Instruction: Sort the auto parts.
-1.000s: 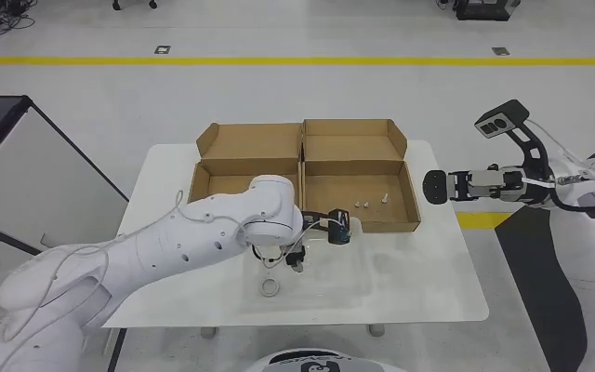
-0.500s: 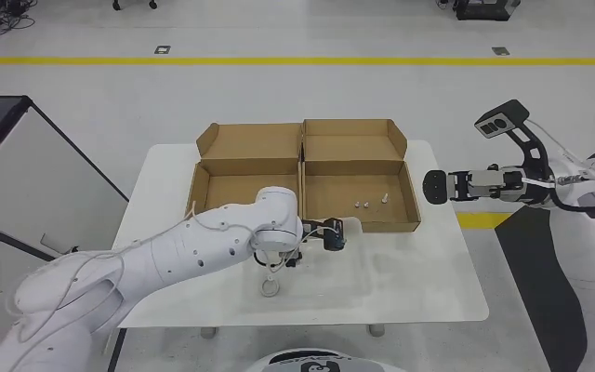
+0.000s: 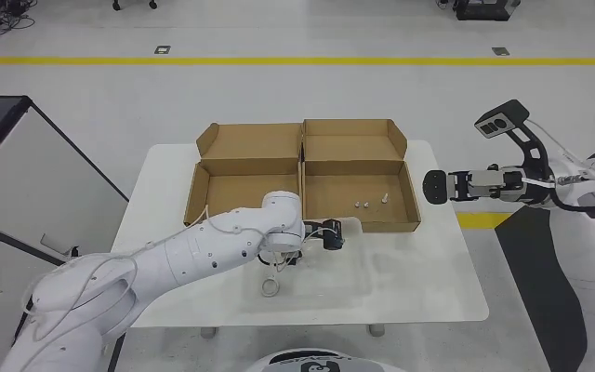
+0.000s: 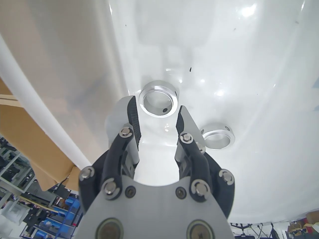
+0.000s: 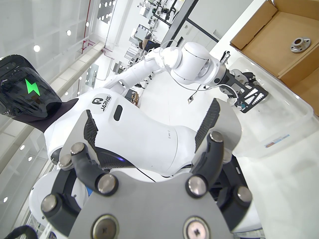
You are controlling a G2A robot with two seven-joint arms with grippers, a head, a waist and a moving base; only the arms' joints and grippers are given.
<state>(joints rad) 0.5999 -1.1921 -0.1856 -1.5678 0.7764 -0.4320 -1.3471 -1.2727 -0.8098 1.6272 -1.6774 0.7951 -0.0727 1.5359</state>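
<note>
Two silver metal rings lie in a clear plastic tray on the white table. One ring [image 4: 158, 99] rests just beyond the tips of my left gripper [image 4: 155, 111], which is open and hangs low over it, holding nothing. The second ring [image 4: 218, 136] lies beside one of the fingers, and a ring [image 3: 270, 287] also shows by the table's front. My left gripper [image 3: 282, 263] sits in front of the two cardboard boxes. My right gripper [image 5: 149, 118] is open and empty, held in the air off the table's right side [image 3: 434, 185].
Two open cardboard boxes stand side by side at the back, left box [image 3: 244, 191] and right box [image 3: 400, 200]. Small white parts [image 3: 370, 200] lie in the right one. A metal flange [image 5: 298, 43] sits in a box. The table's right edge is bare.
My left arm has swung its elbow right and drawn its wrist slightly left and nearer the table front. The right arm has not moved.
</note>
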